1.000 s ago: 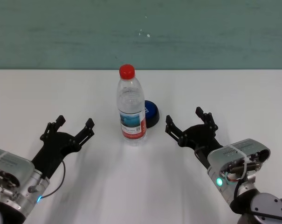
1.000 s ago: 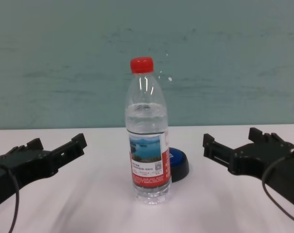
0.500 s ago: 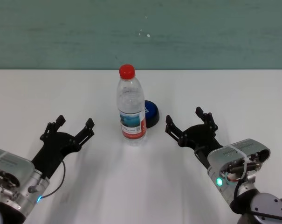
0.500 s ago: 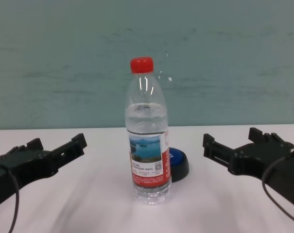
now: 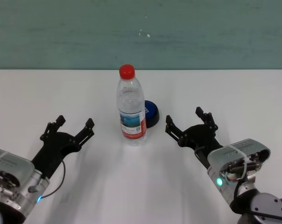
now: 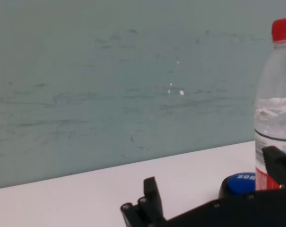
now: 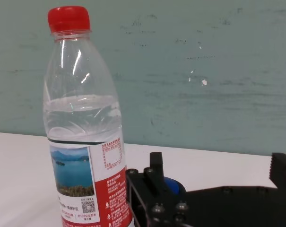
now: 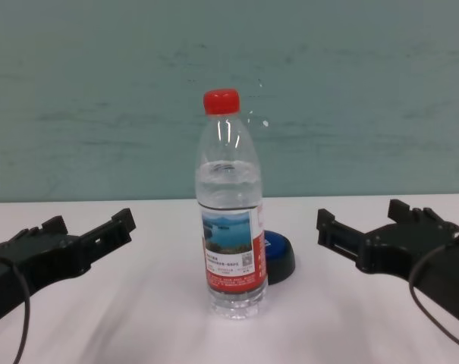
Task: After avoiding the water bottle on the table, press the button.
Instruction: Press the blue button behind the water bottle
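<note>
Nothing is done yet: the bottle (image 5: 131, 110) stands mid-frame on the worktop (image 5: 141, 186), the button (image 5: 151, 113) unpressed just behind-right, while the left claw (image 5: 74, 128) and right claw (image 5: 189, 121) rest spread and empty at lower left and lower right.

Much of the button (image 5: 151, 114) is hidden behind the bottle (image 5: 131, 106) in the head view; only its right part is seen. In the chest view the button (image 8: 278, 255) is likewise half covered by the bottle (image 8: 231, 208). In the left wrist view the bottle (image 6: 276, 104) is cut off by the picture's edge, and its base is masked by the left gripper (image 6: 213, 201). In the right wrist view the button (image 7: 171, 185) is largely blocked by the right gripper (image 7: 213, 189), and the bottle's foot is cut off.
</note>
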